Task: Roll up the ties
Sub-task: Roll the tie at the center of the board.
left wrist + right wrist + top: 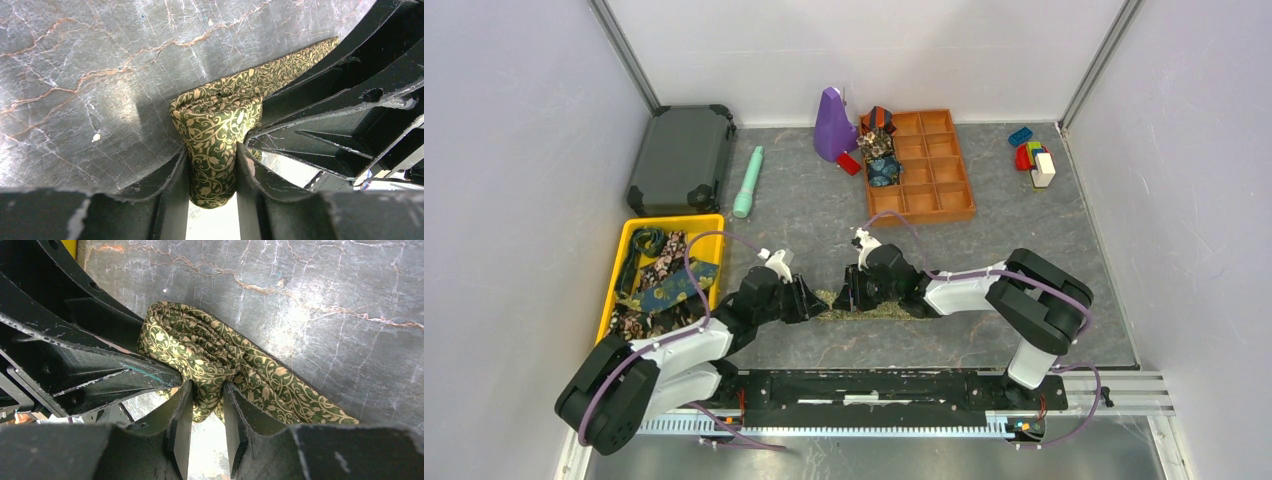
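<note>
**Inspector:** Start from the left.

**Examiner:** A yellow bin (pixel 674 219) stands out to the left of the left tool (pixel 211 150), with loose ties (pixel 659 280) waiting in it. That tool is closed narrow on a folded end of the olive-gold tie (pixel 220 112); the fabric touches both fingers.

**Inspector:** The right tool (pixel 204 390)?

**Examiner:** It faces the left tool and pinches the same bunch. The flat strip runs off beneath it along the surface (pixel 75 75). Rolled ties (pixel 882 150) sit in the wooden tray (pixel 969 190), well beyond both tools.

**Inspector:** Which step?

**Examiner:** In my judgement, the roll is barely started and most of the strip is unrolled.

**Inspector:** The next move?

**Examiner:** One tool should hold the coil firm while the other regrips and turns it along the strip. A slack grip would let it spring open.
</note>
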### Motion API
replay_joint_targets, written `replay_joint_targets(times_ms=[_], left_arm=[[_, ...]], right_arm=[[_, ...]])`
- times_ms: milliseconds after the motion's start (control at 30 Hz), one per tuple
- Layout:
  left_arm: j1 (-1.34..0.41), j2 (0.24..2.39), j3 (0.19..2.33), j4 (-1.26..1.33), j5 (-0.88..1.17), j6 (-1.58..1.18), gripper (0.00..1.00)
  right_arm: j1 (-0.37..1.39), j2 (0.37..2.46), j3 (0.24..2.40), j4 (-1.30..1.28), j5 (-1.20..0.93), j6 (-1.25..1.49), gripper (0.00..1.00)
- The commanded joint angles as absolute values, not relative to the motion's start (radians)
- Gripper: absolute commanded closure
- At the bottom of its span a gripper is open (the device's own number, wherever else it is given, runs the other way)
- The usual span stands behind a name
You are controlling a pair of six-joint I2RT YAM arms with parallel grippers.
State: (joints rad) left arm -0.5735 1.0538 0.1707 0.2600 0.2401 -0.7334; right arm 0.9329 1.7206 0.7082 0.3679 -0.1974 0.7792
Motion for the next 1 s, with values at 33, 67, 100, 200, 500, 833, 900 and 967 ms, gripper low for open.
replay_joint_targets(times_ms=[33,67,100,200,500,833,900,967], left_arm=[[-0.577,1.077,0.171,0.270,0.266,-0.732,0.62],[-0.577,1.074,0.174,0.256,0.262,-0.733,0.63],[-0.577,1.069,0.180,0.241,0.255,-0.732,0.63],[-0.577,1.047,0.198,0.177,0.225,-0.728,0.64],[-0.580,0.976,0.257,-0.020,0.166,-0.718,0.68],[-0.590,0.943,0.296,-0.115,0.192,-0.729,0.70],[-0.591,0.936,0.314,-0.149,0.193,-0.722,0.70],[-0.591,0.924,0.318,-0.165,0.200,-0.718,0.71]], right_arm=[[0.925,1.756,0.686,0.291,-0.155,0.736,0.66],[0.924,1.751,0.689,0.286,-0.154,0.733,0.65],[0.923,1.745,0.694,0.282,-0.154,0.729,0.63],[0.922,1.722,0.715,0.258,-0.158,0.714,0.58],[0.923,1.608,0.791,0.134,-0.111,0.642,0.46],[0.927,1.556,0.757,0.187,-0.107,0.573,0.51],[0.928,1.561,0.735,0.188,-0.078,0.553,0.53],[0.928,1.566,0.702,0.195,-0.053,0.550,0.53]])
